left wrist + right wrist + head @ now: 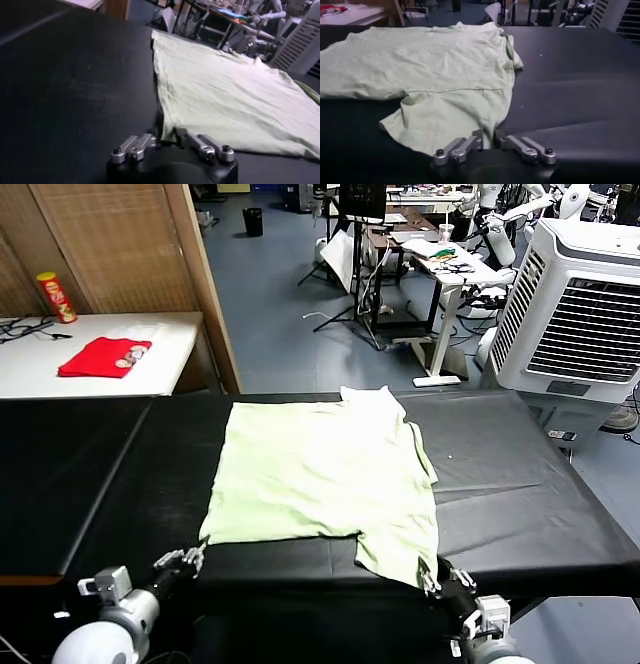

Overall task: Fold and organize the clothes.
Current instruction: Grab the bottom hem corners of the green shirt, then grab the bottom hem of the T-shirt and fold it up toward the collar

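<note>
A black desk (520, 484) fills the lower part of the head view, and behind it is a grey workshop floor with a big white air cooler (580, 304) in the upper right. In the upper left, a white side table (100, 374) carries a red folded cloth (103, 356) and a yellow-red can (56, 296). The polo shirt (320, 474) lies flat in the middle of the frame. The left gripper (192, 559) is at the bottom left, at the shirt's near corner, with jaws closing. The right gripper (432, 582) is at the bottom right, at the hanging sleeve. In the left wrist view, the left gripper (167, 142) touches the shirt's (230, 95) corner; whether cloth is pinched I cannot tell. In the right wrist view, the right gripper (489, 140) has its jaws clenched at the sleeve edge of the shirt (435, 70).
</note>
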Tool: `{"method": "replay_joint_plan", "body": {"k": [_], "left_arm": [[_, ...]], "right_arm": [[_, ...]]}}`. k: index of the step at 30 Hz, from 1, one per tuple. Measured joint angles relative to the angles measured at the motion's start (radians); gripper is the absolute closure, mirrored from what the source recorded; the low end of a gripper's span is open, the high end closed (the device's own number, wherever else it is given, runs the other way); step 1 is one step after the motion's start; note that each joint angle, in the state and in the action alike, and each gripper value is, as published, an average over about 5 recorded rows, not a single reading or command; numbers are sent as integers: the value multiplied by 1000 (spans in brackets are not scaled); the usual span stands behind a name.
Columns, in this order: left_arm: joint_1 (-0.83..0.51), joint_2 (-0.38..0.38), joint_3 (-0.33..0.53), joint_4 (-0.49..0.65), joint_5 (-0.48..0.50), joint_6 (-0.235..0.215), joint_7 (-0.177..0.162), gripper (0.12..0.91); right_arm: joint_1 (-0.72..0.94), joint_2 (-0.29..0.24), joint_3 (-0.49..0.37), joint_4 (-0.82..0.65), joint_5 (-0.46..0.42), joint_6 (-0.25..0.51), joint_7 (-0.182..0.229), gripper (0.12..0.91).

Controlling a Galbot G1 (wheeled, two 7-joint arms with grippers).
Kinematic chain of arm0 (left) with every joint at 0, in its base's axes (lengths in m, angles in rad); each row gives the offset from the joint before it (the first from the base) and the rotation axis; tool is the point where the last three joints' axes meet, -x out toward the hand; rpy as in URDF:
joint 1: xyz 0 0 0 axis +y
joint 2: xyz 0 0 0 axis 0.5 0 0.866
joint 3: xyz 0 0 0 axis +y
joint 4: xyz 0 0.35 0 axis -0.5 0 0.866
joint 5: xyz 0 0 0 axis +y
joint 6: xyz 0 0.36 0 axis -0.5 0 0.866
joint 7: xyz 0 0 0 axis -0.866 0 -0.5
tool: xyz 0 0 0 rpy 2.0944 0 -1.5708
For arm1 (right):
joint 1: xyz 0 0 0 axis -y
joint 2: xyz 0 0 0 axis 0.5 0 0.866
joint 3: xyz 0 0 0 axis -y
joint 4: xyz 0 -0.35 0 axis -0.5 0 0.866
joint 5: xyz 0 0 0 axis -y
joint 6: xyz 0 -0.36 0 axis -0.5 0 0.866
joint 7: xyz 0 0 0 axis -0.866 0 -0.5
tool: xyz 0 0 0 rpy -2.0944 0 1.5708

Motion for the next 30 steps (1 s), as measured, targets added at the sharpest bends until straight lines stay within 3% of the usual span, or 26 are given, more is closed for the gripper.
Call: {"method": "replay_joint_plan", "body": {"k": [5, 10, 15, 22, 30], "left_arm": [[45, 5, -21, -53, 6, 0, -9, 904], [109, 18, -49, -124, -11, -3, -25, 904], [117, 6, -56, -162, 8, -58, -24, 904], [-3, -37, -11, -124, 31, -106, -31, 904], [-178, -72, 39, 0, 106, -137, -46, 904]], "right_arm": [[-52, 3, 29, 64, 21, 26, 3, 904], [-23, -19, 62, 57, 100, 120, -13, 904], [98, -60, 59, -47, 128, 226, -22, 904], [335, -87, -5, -237, 106, 272, -24, 904], [530, -91, -94, -440, 56, 297, -43, 904]]}}
